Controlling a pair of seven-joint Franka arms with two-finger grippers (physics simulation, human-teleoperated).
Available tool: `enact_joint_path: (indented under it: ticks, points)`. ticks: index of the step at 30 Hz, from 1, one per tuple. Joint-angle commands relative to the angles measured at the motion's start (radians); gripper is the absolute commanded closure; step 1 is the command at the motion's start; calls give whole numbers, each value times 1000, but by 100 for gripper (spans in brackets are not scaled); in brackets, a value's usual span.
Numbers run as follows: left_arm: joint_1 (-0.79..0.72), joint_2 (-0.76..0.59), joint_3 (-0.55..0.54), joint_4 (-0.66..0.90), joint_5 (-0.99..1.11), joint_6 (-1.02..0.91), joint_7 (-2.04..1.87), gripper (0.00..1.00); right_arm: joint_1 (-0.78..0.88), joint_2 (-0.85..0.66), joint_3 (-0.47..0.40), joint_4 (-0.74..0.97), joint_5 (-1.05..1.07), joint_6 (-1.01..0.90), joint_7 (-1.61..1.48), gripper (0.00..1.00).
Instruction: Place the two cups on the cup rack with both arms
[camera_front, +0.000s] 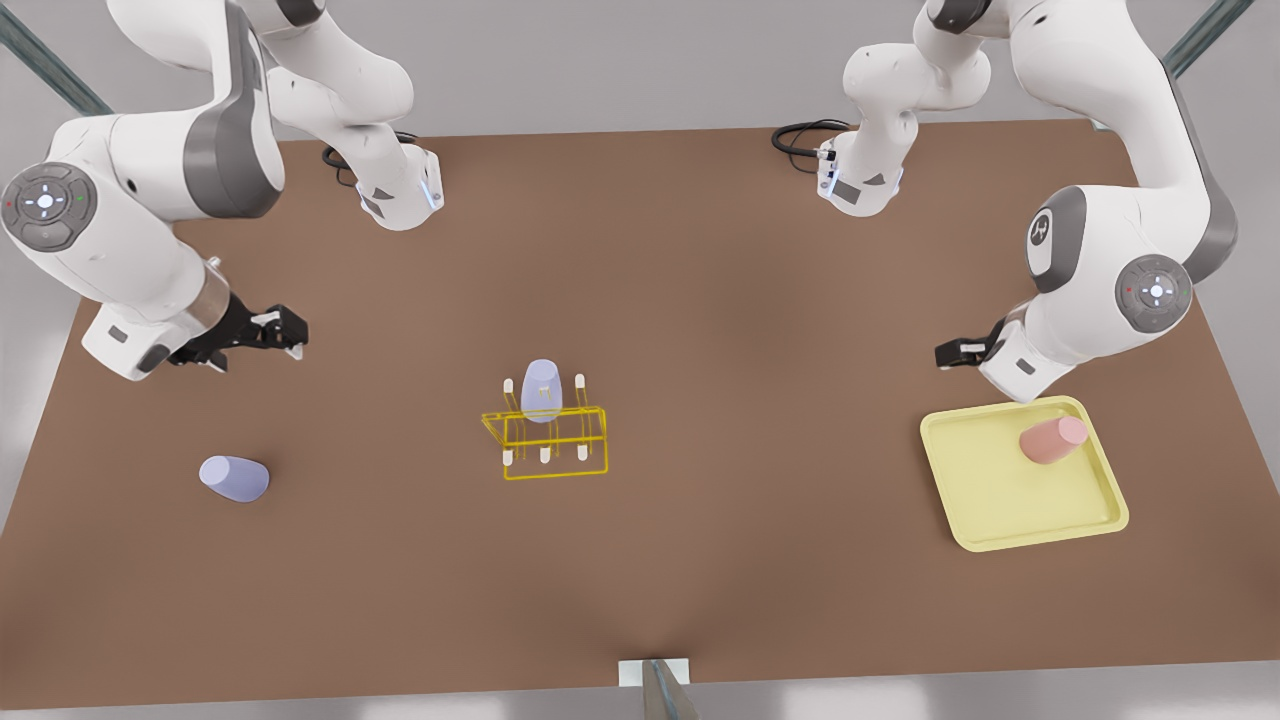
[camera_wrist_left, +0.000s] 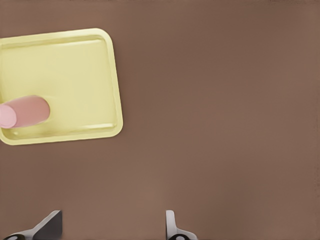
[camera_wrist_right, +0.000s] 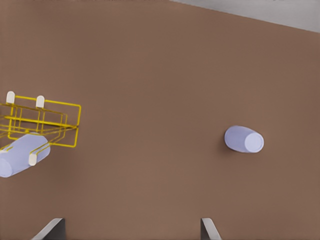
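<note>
Lavender cup (camera_front: 234, 478) stands upside down on the table (camera_front: 700, 300), near the open, empty right gripper (camera_front: 285, 330). Pink cup (camera_front: 1052, 439) stands upside down in the tray (camera_front: 985, 500) beside the open, empty left gripper (camera_front: 950, 353). Rack (camera_front: 555, 445) sits midway.

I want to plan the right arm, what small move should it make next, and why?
Probably lower the right gripper, open and empty, toward the lavender cup standing upside down on the table. Another lavender cup already sits on the rack.

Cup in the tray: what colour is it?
Salmon pink cup, standing upside down on the pale yellow tray; clearest in the front view.
</note>
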Motion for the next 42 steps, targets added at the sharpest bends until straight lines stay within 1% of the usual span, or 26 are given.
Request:
enact_joint_path:
  ticks: [1, 2, 4, 5, 6, 7, 8, 10, 12, 13, 15, 17, 18, 19, 22, 25, 26, 28, 32, 34, 38, 40, 42]
  points:
    - [0, -1, 1, 0, 0, 16, -31, 0, -6, -2, 0, -7, 0, 16, -35, 0]
    - [0, -1, 8, 0, 0, 18, -30, 0, -6, 0, 0, -5, 2, 16, -38, 0]
    - [6, 46, 112, 0, -37, 36, 19, 0, -23, 23, 0, -40, 0, 28, -39, 0]
    - [63, 91, 140, 0, -37, 96, 105, 0, -43, 91, 0, -39, -19, 108, -50, 0]
    - [127, 120, 140, 16, -37, 146, 165, 0, -70, 206, -9, 27, -19, 152, -102, 0]
    - [196, 192, 140, 92, -37, 159, 256, 0, -121, 311, -11, 96, -4, 175, -151, 0]
    - [238, 254, 140, 137, -36, 168, 361, 0, -161, 352, -9, 99, 3, 243, -160, 0]
    - [272, 272, 159, 86, -37, 334, 398, 0, -213, 408, -9, 99, 28, 321, -216, 0]
    - [307, 329, 165, 80, -39, 426, 466, 0, -239, 440, -9, 99, 30, 350, -220, 0]
    - [307, 324, 165, 16, -39, 479, 466, 0, -262, 454, -9, 92, 30, 378, -222, 0]
    - [302, 323, 171, -16, -40, 482, 464, 0, -325, 467, -8, 84, 60, 381, -276, 0]
    - [302, 330, 174, -52, -39, 510, 463, 0, -342, 513, -12, 84, 46, 409, -277, 0]
    - [305, 329, 182, -101, -37, 564, 463, 0, -345, 523, -15, 84, 45, 421, -276, 0]
    - [309, 327, 186, -127, -37, 571, 464, 0, -347, 523, -15, 75, 36, 425, -276, 0]
    - [307, 340, 188, -153, -37, 581, 463, 0, -348, 503, -17, 38, 19, 425, -265, 0]
    - [315, 363, 188, -191, -37, 596, 466, 0, -373, 501, -17, -10, 16, 488, -265, 0]
    - [315, 375, 188, -191, -37, 599, 466, 0, -376, 500, -17, -22, 16, 505, -266, 0]
    - [315, 410, 188, -190, -39, 670, 464, 0, -405, 501, -17, -37, 17, 530, -276, 0]
    - [315, 436, 188, -190, -42, 688, 464, 0, -423, 501, -15, -128, 17, 594, -280, 0]
    - [316, 445, 188, -190, -42, 688, 464, 0, -423, 501, -17, -145, 17, 616, -280, 0]
    - [316, 448, 188, -182, -43, 691, 460, 0, -426, 506, -17, -212, 13, 726, -288, 0]
    - [316, 459, 186, -181, -45, 742, 460, 0, -432, 506, -17, -232, 13, 752, -294, 0]
    - [316, 464, 186, -181, -68, 749, 460, 0, -432, 504, -17, -263, 7, 791, -300, 0]
